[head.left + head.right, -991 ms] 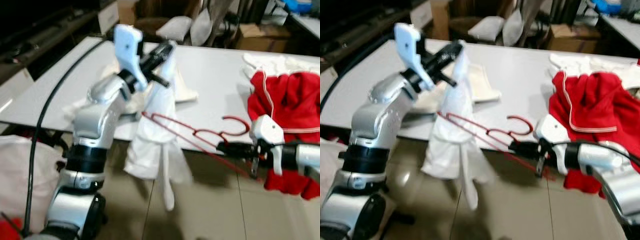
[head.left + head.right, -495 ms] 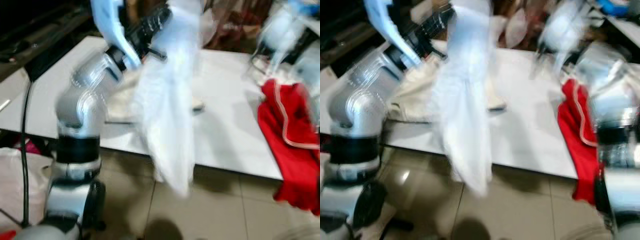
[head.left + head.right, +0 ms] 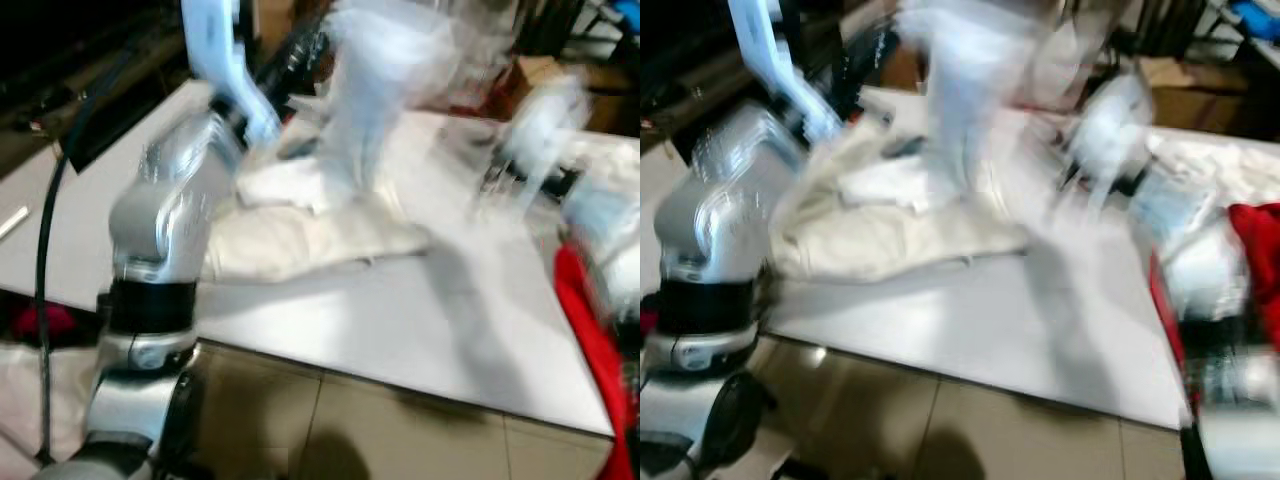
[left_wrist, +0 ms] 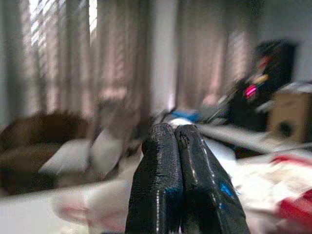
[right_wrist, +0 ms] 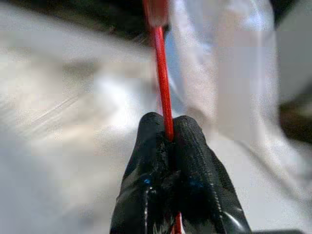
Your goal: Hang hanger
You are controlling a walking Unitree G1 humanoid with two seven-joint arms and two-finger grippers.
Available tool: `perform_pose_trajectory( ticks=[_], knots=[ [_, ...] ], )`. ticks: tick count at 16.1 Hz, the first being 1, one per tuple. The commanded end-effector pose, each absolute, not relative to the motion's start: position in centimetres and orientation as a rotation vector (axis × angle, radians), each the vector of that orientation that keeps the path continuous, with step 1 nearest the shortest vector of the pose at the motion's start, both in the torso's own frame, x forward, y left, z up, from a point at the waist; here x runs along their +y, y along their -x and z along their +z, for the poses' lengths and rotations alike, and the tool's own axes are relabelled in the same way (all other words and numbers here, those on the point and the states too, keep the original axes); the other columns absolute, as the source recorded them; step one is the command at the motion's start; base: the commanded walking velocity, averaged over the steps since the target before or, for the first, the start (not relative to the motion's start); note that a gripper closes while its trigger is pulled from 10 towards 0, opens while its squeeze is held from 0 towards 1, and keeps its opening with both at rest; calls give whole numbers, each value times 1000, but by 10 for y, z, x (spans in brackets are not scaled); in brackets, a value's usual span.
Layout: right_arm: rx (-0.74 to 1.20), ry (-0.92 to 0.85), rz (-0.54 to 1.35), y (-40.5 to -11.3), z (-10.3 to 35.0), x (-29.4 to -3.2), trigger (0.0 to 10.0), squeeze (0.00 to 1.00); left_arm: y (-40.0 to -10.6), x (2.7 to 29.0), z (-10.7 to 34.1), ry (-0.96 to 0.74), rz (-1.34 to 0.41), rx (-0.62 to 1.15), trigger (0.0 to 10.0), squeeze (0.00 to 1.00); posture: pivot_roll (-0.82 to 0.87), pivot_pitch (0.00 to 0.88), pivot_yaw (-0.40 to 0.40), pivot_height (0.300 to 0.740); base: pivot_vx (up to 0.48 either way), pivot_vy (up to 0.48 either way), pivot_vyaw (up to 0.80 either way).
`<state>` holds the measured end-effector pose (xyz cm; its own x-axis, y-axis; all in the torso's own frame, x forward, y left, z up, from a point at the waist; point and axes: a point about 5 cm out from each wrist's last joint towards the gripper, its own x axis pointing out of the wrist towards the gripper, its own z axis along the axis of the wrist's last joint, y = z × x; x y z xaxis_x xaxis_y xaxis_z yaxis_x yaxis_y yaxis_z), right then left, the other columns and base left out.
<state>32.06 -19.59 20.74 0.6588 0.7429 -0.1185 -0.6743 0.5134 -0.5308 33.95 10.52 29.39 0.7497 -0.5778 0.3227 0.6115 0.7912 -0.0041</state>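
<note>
The left gripper (image 4: 174,146) is up high over the white table (image 3: 420,330), and its two black fingers are pressed tight together. A blurry white cloth (image 3: 375,90) hangs beside it, above a cream cloth (image 3: 300,240) lying on the table. The right gripper (image 5: 168,131) pinches the thin red hanger (image 5: 162,83) between its fingers, right next to the white cloth.

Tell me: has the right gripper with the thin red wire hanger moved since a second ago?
Yes. The right gripper, shut on the red wire hanger, has risen from below the white table's near edge to above it.
</note>
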Motion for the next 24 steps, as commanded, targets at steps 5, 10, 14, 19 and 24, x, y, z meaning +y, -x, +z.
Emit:
perform_pose_trajectory(
  ticks=[5, 10, 14, 19, 24],
  knots=[
    [91, 579, 1148, -250, 177, -197, 10000, 0, -363, 119, 227, -130, -372, -61, 10000, 0, -21, 0, 20, 740, 62, 0, 0],
    [228, 521, 1247, -215, 177, -207, 10000, 0, -387, 145, 194, -286, -195, 29, 10000, 0, -24, 0, 14, 740, 0, 0, 0],
    [315, 510, 1187, -205, 186, -228, 10000, 0, -388, 165, 165, -387, -235, 116, 10000, 0, -31, 0, 18, 740, 0, 0, 0],
    [221, 322, 960, -202, 228, -284, 10000, 0, -372, 168, 142, -211, -437, 163, 10000, 1000, -36, 0, 34, 740, 0, 0, 0],
    [149, 203, 729, -212, 226, -286, 10000, 0, -336, 147, 193, -84, -805, -140, 10000, 1000, -36, 0, 41, 740, 0, 0, 0]
  ],
)
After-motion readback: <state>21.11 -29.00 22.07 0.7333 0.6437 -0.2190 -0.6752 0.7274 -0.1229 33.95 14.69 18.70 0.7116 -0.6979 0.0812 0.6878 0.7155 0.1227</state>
